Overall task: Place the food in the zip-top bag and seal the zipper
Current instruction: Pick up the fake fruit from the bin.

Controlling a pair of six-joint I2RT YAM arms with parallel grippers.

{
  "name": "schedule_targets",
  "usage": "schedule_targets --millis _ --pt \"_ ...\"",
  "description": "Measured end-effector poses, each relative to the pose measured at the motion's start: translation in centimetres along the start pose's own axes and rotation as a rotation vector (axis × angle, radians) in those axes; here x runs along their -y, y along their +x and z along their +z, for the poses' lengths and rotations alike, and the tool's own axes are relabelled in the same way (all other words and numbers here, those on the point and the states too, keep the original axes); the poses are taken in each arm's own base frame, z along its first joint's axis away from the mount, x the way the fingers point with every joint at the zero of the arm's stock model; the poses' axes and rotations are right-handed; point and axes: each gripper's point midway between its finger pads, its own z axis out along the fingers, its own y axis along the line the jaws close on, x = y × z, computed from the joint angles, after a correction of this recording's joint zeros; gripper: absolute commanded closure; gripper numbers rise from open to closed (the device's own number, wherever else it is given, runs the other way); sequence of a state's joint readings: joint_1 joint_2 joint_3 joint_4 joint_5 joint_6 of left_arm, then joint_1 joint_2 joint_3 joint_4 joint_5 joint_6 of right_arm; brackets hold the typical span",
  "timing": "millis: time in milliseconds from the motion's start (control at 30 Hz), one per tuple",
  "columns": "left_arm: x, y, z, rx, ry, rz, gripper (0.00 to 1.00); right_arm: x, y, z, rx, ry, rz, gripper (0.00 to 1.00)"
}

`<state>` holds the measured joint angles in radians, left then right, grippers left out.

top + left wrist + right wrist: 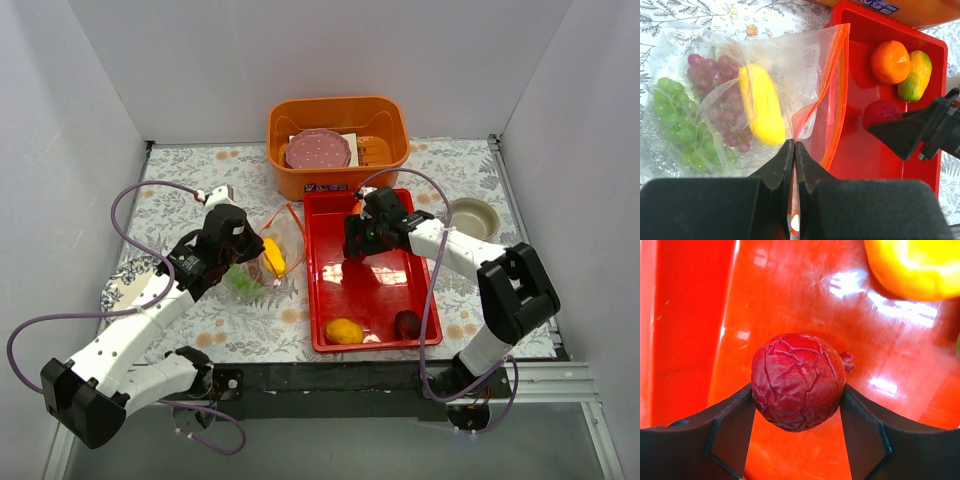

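Materials. Zip-top bag (790,60): thin clear film, crinkling and catching glare. Its zipper (838,85) is running as a narrow orange-red strip down the mouth edge. Showing through the film: bumpy green grapes (675,120), purple grapes (720,95), and a smooth yellow banana-like piece (761,107). The bag is lying on the flower-printed tablecloth (240,170), with its mouth edge beside the left wall of the glossy red tray (385,290).

My left gripper (794,146) is squeezing fully together, black tips meeting. The bag's film and a bit of the orange strip are caught between them.

My right gripper (797,395) is standing wide over the tray's far half. Both dark fingers (732,422) are pressing the flanks of a round dark-red fruit (797,377). Its skin is wrinkled like cracked leather, and it has a small crown on one side. It is sitting right between the tips, but I cannot tell whether it is lifted.

An orange (890,61) and a green-yellow mango (915,76) are lying just beyond it. At the tray's near end a yellow mango (344,331) and another dark-red piece (407,324) are lying well apart from both grippers.
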<state>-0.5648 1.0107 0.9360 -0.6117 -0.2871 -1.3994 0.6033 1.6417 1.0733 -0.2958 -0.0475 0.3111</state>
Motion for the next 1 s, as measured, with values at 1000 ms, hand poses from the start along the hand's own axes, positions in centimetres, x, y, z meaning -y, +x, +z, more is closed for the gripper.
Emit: schedule_targets --millis 1000 --pt "1.2 0.6 -0.3 -0.015 0.077 -0.056 1.00 -1.4 -1.9 -6.0 0.124 -0.111 0.011 0.78"
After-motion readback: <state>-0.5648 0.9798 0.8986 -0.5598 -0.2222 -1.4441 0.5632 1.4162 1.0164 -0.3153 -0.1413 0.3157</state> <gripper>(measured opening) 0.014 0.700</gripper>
